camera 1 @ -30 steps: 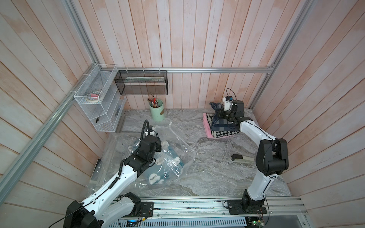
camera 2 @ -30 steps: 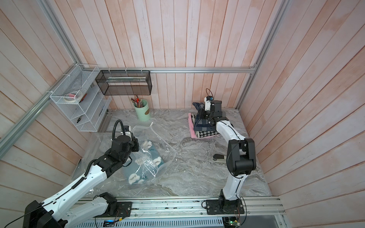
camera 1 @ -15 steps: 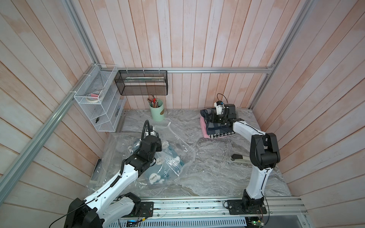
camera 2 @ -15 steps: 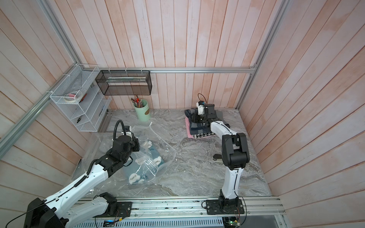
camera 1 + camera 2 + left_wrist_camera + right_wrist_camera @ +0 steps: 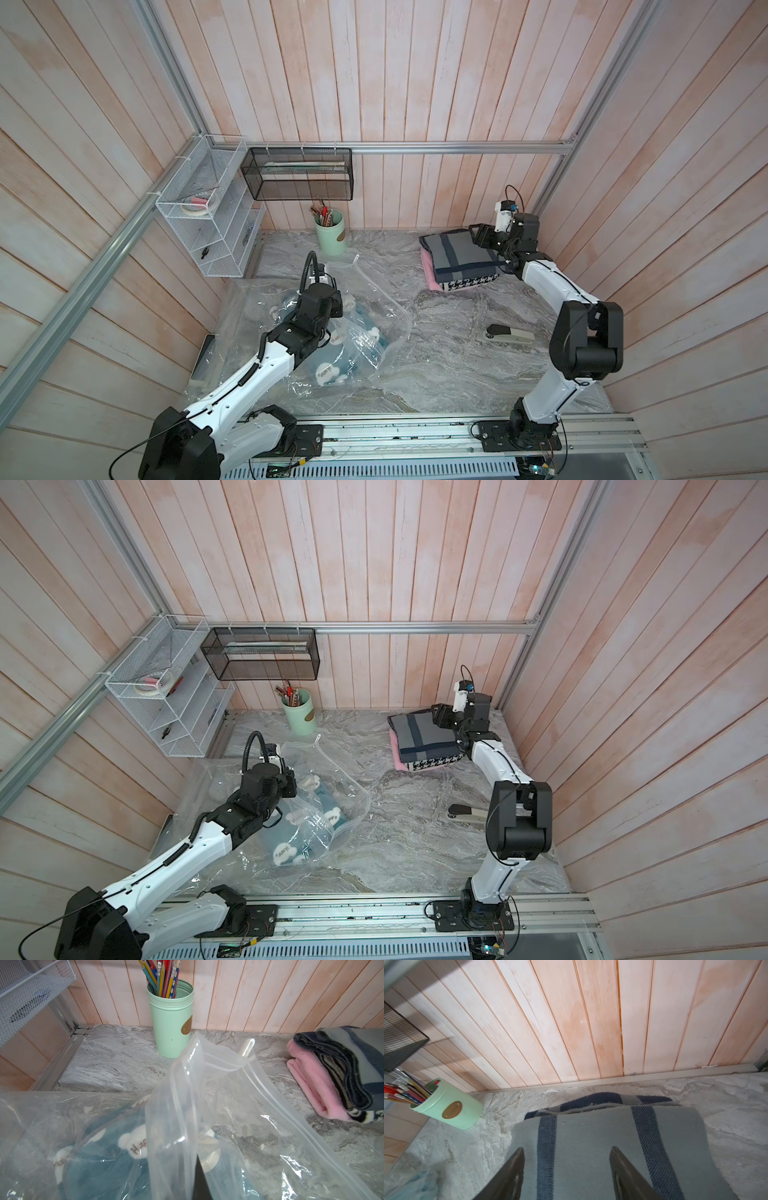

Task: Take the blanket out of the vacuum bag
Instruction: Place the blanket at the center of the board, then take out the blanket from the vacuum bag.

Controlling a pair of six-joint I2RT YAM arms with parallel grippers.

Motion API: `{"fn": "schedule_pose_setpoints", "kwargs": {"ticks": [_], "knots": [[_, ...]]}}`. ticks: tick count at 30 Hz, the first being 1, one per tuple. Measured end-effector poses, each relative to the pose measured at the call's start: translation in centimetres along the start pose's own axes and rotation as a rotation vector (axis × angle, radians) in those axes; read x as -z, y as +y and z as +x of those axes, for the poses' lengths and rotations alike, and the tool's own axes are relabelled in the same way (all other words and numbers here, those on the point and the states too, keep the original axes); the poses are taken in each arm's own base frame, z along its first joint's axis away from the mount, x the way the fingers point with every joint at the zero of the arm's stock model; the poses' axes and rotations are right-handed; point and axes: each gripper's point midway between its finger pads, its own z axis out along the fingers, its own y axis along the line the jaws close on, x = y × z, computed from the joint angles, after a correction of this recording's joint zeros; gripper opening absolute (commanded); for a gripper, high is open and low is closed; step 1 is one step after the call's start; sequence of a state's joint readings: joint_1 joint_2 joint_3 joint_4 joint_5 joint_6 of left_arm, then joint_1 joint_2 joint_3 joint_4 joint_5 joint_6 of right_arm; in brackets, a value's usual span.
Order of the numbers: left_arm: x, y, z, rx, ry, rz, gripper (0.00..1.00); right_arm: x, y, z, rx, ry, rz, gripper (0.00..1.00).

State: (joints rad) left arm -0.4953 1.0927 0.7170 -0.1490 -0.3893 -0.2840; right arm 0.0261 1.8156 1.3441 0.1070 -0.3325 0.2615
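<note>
The clear vacuum bag [image 5: 376, 309] [image 5: 336, 779] lies crumpled at the left, its zip mouth [image 5: 245, 1068] gaping. Inside it shows a teal blanket with white clouds [image 5: 332, 368] [image 5: 286, 839] [image 5: 99, 1167]. My left gripper [image 5: 338, 301] [image 5: 293, 785] [image 5: 196, 1167] is shut on a raised fold of the bag's plastic. A grey blanket with navy stripes [image 5: 457, 257] [image 5: 419, 737] [image 5: 591, 1136] lies folded on top of a stack at the back right. My right gripper [image 5: 478, 239] [image 5: 438, 717] [image 5: 566, 1148] hovers open just over that blanket's right end, holding nothing.
Under the grey blanket lie a houndstooth textile [image 5: 469, 282] and a pink one [image 5: 428, 272] [image 5: 315, 1088]. A mint pencil cup [image 5: 330, 237] [image 5: 171, 1022] stands at the back wall. A stapler [image 5: 509, 333] lies near the right arm. A white wire rack [image 5: 208, 216] and a black mesh basket [image 5: 297, 174] hang at the back left.
The right gripper has opened and let go of the grey blanket, which now lies flat on the stack. The left arm still holds the bag and has hardly moved.
</note>
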Motion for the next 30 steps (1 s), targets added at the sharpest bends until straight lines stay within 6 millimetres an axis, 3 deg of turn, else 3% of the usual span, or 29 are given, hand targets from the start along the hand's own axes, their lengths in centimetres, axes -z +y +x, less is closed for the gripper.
{"fn": "schedule_pose_setpoints", "kwargs": {"ticks": [5, 8, 11, 14, 17, 20, 21, 23, 26, 30], "knots": [[0.0, -0.3, 0.1, 0.007, 0.007, 0.015, 0.0, -4.3, -1.2, 9.5, -0.057, 0.243, 0.025, 0.64], [0.0, -0.8, 0.0, 0.009, 0.01, 0.043, 0.0, -4.8, -0.7, 10.6, -0.047, 0.267, 0.025, 0.62], [0.3, -2.3, -0.6, 0.007, 0.006, 0.128, 0.0, -4.1, -0.6, 9.5, -0.033, 0.241, 0.041, 0.62], [1.2, -4.2, -1.9, 0.001, -0.014, 0.237, 0.0, -1.4, 0.2, 8.2, 0.003, 0.189, 0.082, 0.64], [2.1, -5.8, -3.0, -0.007, -0.033, 0.334, 0.0, 2.6, 3.2, 4.5, 0.058, 0.078, 0.078, 0.65], [2.8, -7.2, -3.3, -0.009, -0.028, 0.415, 0.0, 7.4, 7.3, -0.8, 0.099, -0.074, 0.013, 0.65], [3.0, -7.5, -3.2, -0.01, -0.023, 0.439, 0.0, 9.3, 8.4, -1.9, 0.104, -0.119, -0.016, 0.65], [3.3, -8.1, -3.0, -0.006, -0.011, 0.48, 0.0, 12.7, 10.1, -2.3, 0.093, -0.176, -0.081, 0.65], [3.9, -8.7, -2.7, 0.003, 0.001, 0.528, 0.0, 15.6, 11.9, 1.8, 0.038, -0.154, -0.193, 0.65], [4.8, -8.7, -1.8, 0.024, 0.005, 0.561, 0.0, 16.6, 15.1, 12.2, -0.05, 0.04, -0.34, 0.65]]}}
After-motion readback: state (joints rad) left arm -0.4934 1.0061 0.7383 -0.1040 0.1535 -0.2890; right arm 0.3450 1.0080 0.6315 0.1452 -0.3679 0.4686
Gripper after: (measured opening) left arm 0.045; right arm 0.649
